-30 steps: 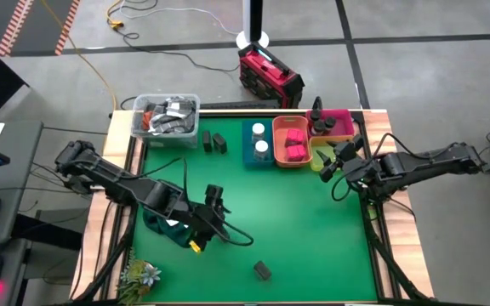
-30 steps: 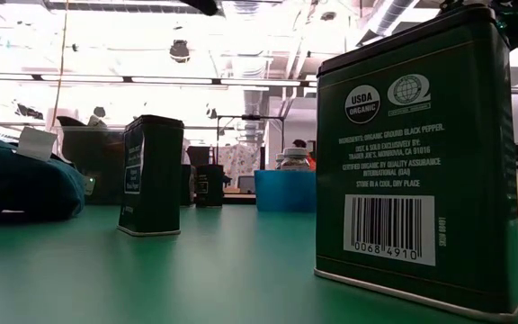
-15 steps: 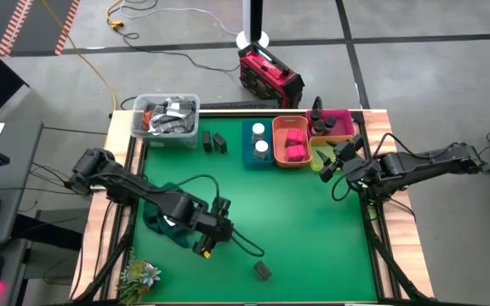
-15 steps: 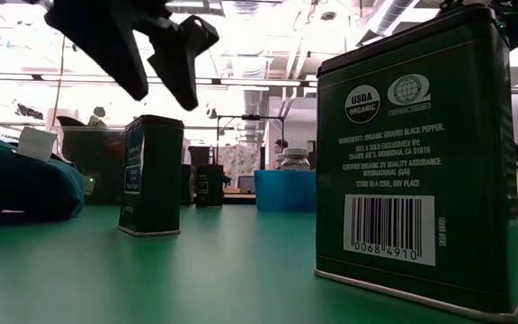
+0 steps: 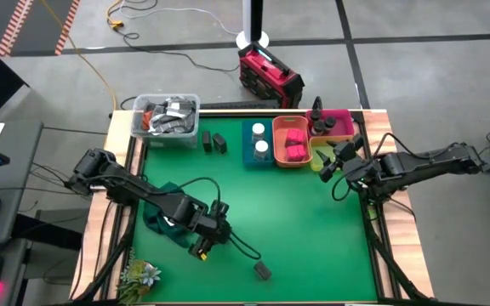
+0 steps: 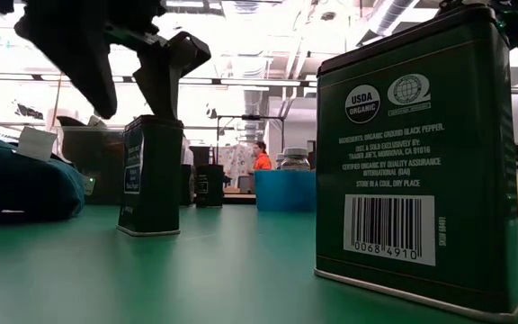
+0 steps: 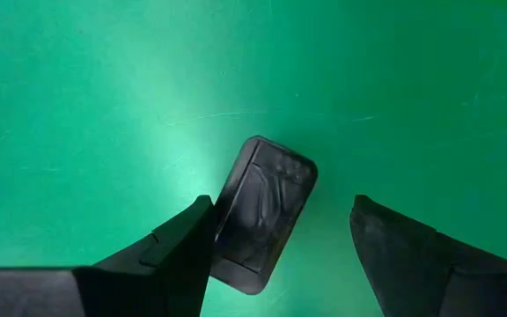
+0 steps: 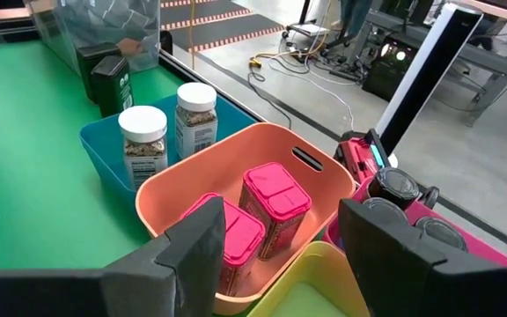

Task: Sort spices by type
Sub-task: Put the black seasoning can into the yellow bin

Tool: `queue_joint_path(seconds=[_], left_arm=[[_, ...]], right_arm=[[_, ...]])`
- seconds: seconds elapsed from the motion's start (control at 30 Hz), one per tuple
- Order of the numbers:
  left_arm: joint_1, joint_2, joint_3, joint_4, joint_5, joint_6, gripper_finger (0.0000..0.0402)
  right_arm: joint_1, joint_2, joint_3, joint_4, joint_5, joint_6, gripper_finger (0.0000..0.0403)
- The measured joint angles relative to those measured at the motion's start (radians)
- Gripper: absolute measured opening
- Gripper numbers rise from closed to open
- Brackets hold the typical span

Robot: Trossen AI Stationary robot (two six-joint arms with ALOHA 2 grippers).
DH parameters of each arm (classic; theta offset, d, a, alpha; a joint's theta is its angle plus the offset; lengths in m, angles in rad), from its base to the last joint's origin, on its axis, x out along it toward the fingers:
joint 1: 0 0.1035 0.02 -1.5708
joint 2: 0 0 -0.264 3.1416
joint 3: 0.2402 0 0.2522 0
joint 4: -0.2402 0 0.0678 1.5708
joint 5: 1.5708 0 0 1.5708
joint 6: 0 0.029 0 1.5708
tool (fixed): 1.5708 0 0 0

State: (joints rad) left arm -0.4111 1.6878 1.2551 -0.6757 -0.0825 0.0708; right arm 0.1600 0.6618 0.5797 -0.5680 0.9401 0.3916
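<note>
Fingers [image 7: 183, 251] spread above tin [image 7: 262, 211], green mat [image 7: 104, 106] around.

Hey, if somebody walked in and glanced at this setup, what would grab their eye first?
Probably the row of bright bins at the table's far edge: a blue bin with white-capped jars, an orange bin with pink boxes, and a pink bin with dark round jars. Next, the left hand, open, poised near a lone dark tin at the near edge.
</note>
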Motion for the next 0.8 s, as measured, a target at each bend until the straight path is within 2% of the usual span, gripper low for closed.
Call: queue_joint_path(seconds=[0.47,0.8], left_arm=[[0.007,0.000,-0.098,0.090,-0.023,0.091,0.0244],[0.038,0.000,-0.098,0.178,-0.024,0.073,0.0155]], right_arm=[[0.000,0.000,0.000,0.000,0.000,-0.007,0.0249],[0.000,0.000,0.000,0.000,0.000,-0.007,0.0249]])
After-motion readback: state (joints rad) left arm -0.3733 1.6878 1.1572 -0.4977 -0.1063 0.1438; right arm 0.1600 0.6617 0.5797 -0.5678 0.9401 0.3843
